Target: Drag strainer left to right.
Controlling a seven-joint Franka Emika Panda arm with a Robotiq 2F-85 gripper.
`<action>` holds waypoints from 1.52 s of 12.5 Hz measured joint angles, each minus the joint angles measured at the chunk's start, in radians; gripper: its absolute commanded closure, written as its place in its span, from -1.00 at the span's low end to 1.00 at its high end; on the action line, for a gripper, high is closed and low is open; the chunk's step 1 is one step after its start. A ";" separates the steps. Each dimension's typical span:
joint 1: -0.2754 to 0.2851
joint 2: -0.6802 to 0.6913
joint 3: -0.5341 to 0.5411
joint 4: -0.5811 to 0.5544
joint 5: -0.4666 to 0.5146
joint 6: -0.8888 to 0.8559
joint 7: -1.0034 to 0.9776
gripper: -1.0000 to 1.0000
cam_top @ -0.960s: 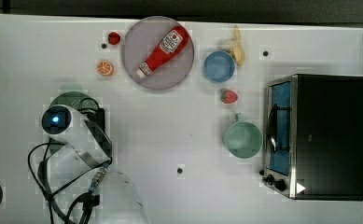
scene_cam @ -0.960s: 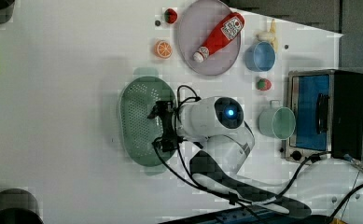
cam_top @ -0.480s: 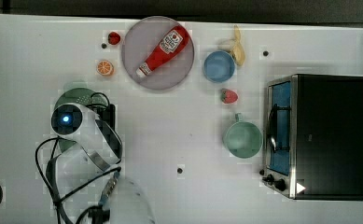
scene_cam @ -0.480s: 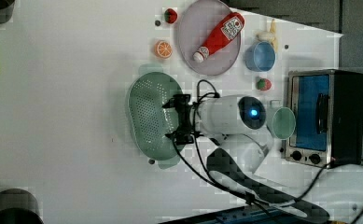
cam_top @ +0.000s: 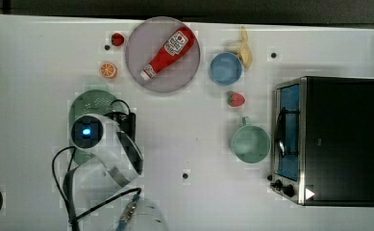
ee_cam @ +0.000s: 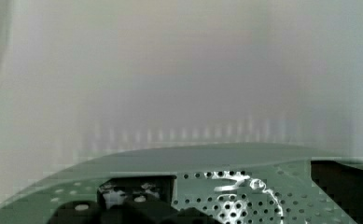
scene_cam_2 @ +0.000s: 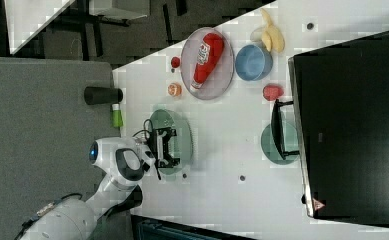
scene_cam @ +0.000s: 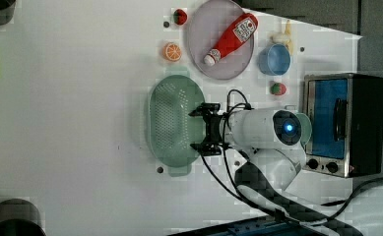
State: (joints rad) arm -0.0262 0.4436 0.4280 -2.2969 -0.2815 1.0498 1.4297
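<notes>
Tool [scene_cam: 200,130] with black fingers spread wide over the right-hand rim of the left view's strainer [scene_cam: 172,123], oval mint-green plastic dotted with small holes, on the smooth white counter [scene_cam: 80,123], beyond it round grey plate [scene_cam: 219,46] with glossy red ketchup bottle [scene_cam: 230,33].

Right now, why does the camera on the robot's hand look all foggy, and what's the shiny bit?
In the wrist view, the table is a soft grey blur; the near strainer with its holes looks sharper, with a bright glare streak. In the left view, the strainer and gripper look blocky at their edges.
</notes>
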 measured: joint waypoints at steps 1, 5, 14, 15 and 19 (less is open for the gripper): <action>-0.016 0.000 -0.009 -0.018 -0.010 0.008 -0.009 -1.00; -0.064 0.001 -0.062 -0.066 -0.018 0.081 -0.079 -1.00; -0.088 -0.028 -0.298 -0.100 -0.028 0.106 -0.325 -1.00; -0.099 -0.028 -0.322 -0.096 -0.027 0.115 -0.350 -1.00; -0.119 -0.036 -0.383 -0.107 -0.013 0.119 -0.426 -1.00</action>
State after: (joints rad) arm -0.1453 0.4075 0.0454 -2.4043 -0.2947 1.1689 1.0039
